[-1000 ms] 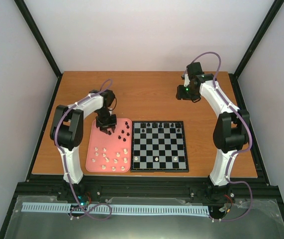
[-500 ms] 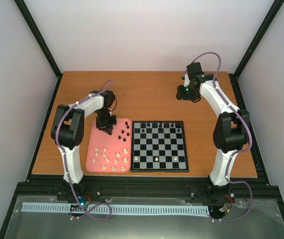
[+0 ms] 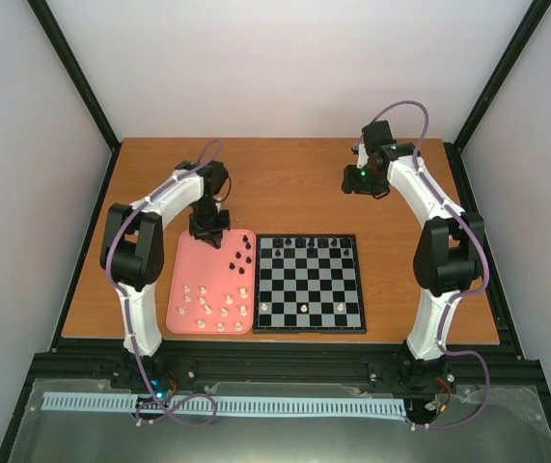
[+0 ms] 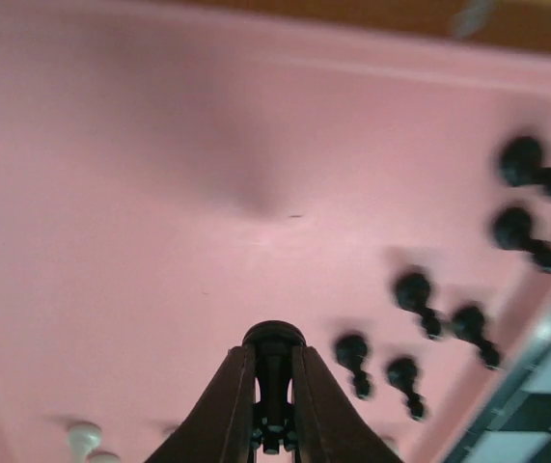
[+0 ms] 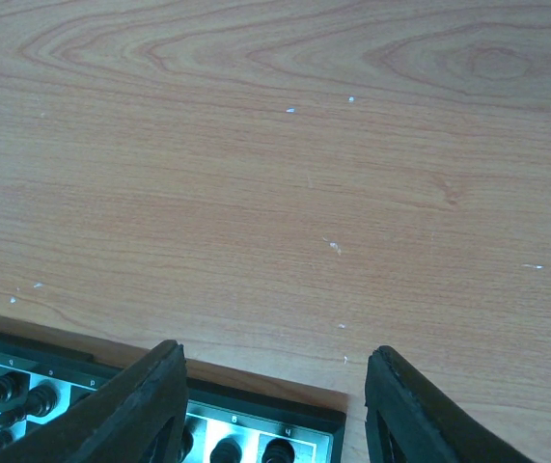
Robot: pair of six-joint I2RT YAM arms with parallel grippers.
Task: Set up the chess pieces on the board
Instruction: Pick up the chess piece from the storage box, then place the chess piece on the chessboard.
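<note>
While the left gripper (image 3: 207, 228) hangs over the far part of the pink tray (image 3: 186, 272), its fingers (image 4: 232, 395) are set narrow and clamp a round-headed black chess piece (image 4: 274, 340) between them, as the left wrist view shows. Six loose black pieces (image 4: 415, 289) sit on the tray floor to the right of the held piece, toward the tray's board-side edge. Cream-white pieces (image 3: 213, 309) are scattered across the near half of the same tray. Just beside the tray's right edge lies the chessboard (image 3: 314, 280). A row of black pieces (image 3: 311, 243) occupies its far rank, and three cream-white pieces (image 3: 303, 307) stand apart from one another toward its near edge. Further right, the right gripper (image 3: 355, 183) is positioned over the bare wooden table (image 3: 285, 183), beyond the board's far right corner. Its fingers (image 5: 159, 405) are about half open with nothing between them.
</note>
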